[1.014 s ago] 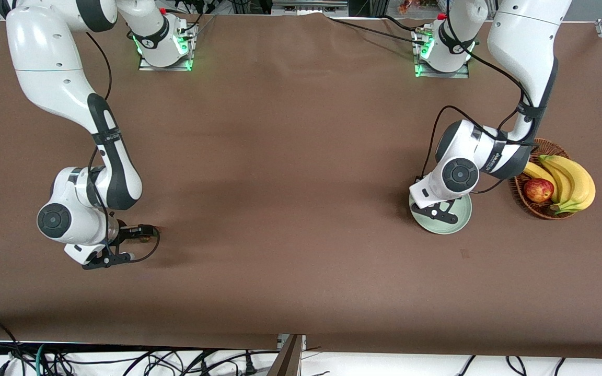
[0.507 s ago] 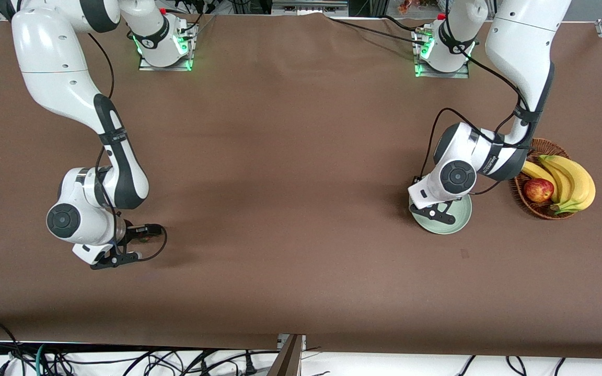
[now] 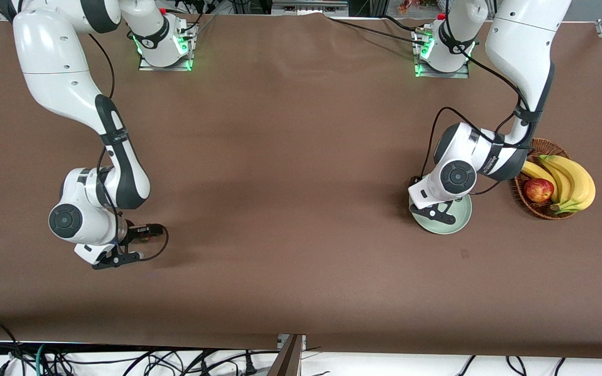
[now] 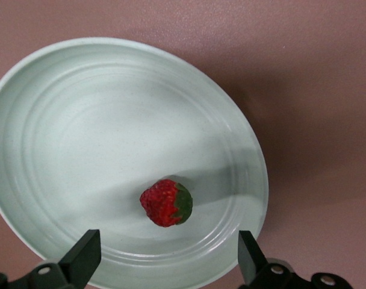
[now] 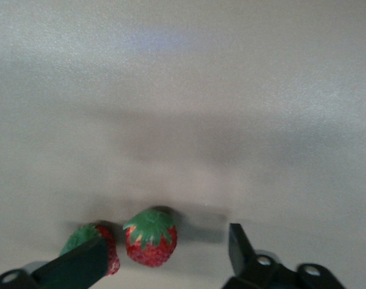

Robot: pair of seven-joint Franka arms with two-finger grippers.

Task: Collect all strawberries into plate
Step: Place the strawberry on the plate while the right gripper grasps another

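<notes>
- Since a second ago the right arm has slid a little toward the table's middle; right gripper (image 3: 135, 241) sits low at the tabletop (image 3: 290, 209) at its own end, jaws apart around one strawberry (image 5: 150, 236), not clamped yet; a second berry (image 5: 94, 242) lies just beside one finger.
- Left gripper (image 3: 439, 209), barely shifted, hangs over the plate (image 3: 460, 219), jaws now spread wide, released.
- Dropped strawberry (image 4: 166, 202) rests in the plate: one in, two to go.
- Wicker basket (image 3: 541, 211) with fruit is untouched beside the plate.

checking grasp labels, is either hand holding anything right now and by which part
Nothing is held. The left hand is open over the plate, one strawberry lying free in it. The right hand is open around a table strawberry, not gripping it.
</notes>
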